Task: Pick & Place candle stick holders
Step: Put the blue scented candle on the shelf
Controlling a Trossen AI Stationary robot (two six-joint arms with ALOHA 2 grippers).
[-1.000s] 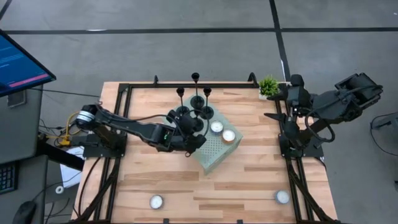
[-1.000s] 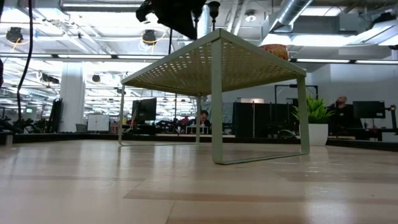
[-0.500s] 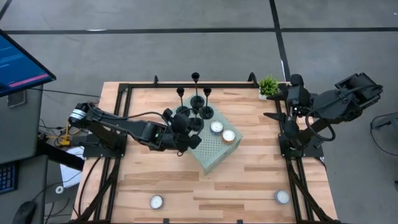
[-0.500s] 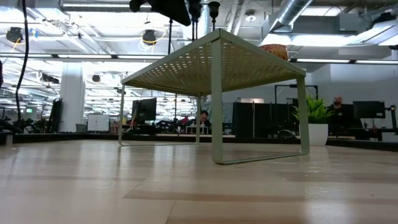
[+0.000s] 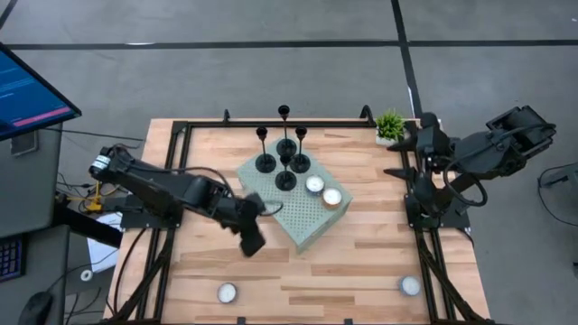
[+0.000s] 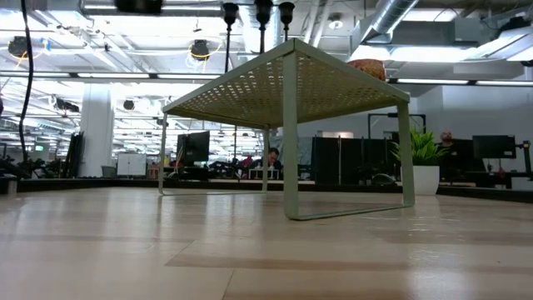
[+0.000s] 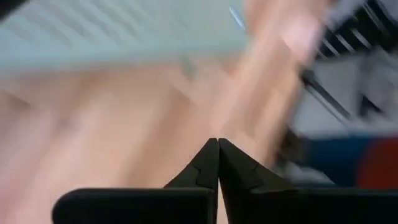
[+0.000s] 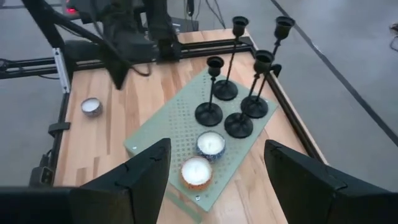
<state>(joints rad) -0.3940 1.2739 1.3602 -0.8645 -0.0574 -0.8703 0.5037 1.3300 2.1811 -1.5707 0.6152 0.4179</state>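
Four black candle stick holders stand upright on their disc bases, close together, on the far end of a pale green perforated stand (image 5: 302, 221). Their bases are at the left (image 5: 265, 163), far (image 5: 285, 147), right (image 5: 300, 163) and near (image 5: 285, 181); they also show in the right wrist view (image 8: 239, 124). My left gripper (image 5: 251, 238) is shut and empty over the bare table, off the stand's near left edge; its closed fingertips show in the left wrist view (image 7: 217, 148). My right gripper (image 5: 397, 156) is open and empty at the table's right side, its fingers spread wide (image 8: 217, 149).
Two tealight candles (image 5: 314, 184) (image 5: 332, 197) sit on the stand beside the holders. Two more tealights lie on the table near its front edge (image 5: 227, 292) (image 5: 410, 285). A small green potted plant (image 5: 390, 125) stands at the far right corner. Black frame rails run along the table's sides.
My left gripper has drawn back from the holders on the stand, toward the table's near left, and now hangs over bare table. The near holder, hidden under the gripper before, now stands uncovered on the stand. The right arm has kept still.
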